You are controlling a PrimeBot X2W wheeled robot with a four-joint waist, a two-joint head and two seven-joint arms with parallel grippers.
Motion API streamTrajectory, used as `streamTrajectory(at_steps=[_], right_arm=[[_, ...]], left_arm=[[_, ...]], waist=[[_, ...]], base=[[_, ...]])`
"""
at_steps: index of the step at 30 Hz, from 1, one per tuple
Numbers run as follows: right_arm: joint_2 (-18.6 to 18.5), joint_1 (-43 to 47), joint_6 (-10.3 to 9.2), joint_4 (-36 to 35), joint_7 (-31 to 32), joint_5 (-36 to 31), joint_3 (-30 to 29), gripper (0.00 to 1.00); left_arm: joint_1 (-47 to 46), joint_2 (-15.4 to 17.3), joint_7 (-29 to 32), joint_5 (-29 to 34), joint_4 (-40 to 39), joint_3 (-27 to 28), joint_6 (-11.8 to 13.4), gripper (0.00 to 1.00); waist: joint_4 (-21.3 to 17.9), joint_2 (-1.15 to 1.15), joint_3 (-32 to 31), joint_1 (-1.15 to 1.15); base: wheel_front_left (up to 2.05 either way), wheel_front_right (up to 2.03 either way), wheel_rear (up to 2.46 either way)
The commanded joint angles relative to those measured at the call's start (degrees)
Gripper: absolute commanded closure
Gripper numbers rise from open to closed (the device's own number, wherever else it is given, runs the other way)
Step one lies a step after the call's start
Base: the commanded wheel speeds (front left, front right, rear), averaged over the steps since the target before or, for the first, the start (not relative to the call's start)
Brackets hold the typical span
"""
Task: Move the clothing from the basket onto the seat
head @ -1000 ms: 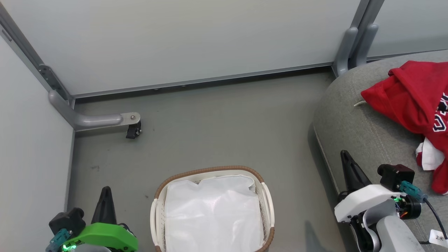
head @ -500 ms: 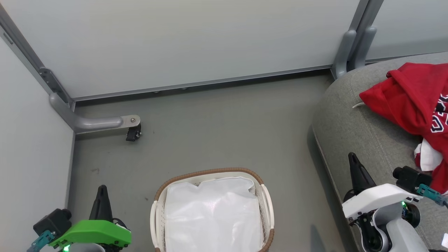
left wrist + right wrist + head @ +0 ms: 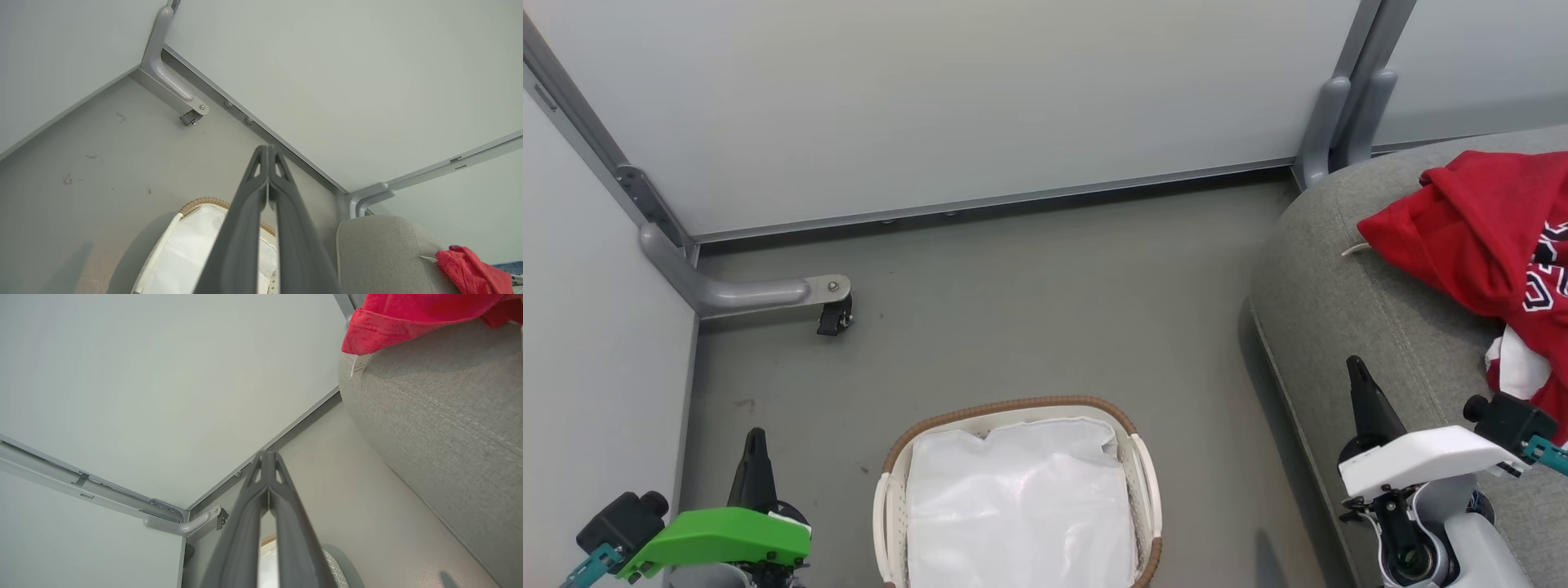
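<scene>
Head view: the left tool [image 3: 755, 435], fingers pressed together and empty, sits at lower left. The basket [image 3: 1005, 406] with its white liner [image 3: 1021, 506] stands on the floor [image 3: 1054, 286]. The right tool [image 3: 1354, 364], likewise pressed together, is over the seat [image 3: 1339, 278] edge. The clothing [image 3: 1478, 229] lies on the seat.

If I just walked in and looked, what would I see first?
The bright red clothing jumps out, heaped on the grey seat at the right. Next comes the brown-rimmed white basket, low in the middle on the floor, showing just its white liner.
</scene>
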Motion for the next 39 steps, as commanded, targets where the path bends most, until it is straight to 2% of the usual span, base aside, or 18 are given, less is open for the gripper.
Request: streamTrajectory(at_steps=[1,39], right_arm=[[-0.33,0.26,-0.03,-1.02,0.43,2.05,-0.37,1.00],[-0.40,2.17,-0.04,-3.83,6.54,26.38,-2.68,1.00]], left_arm=[[-1.32,0.31,0.46,-1.98,-1.09,0.26,-0.21,1.00],[-2.16,0.43,6.59,-24.96,-4.02,2.02,-1.00,1.00]], waist=[[-0.01,0.00,-0.07,0.00],[-0.34,0.00,-1.82,0.00]], base=[[0.00,0.00,0.00],[0.00,0.00,0.00]])
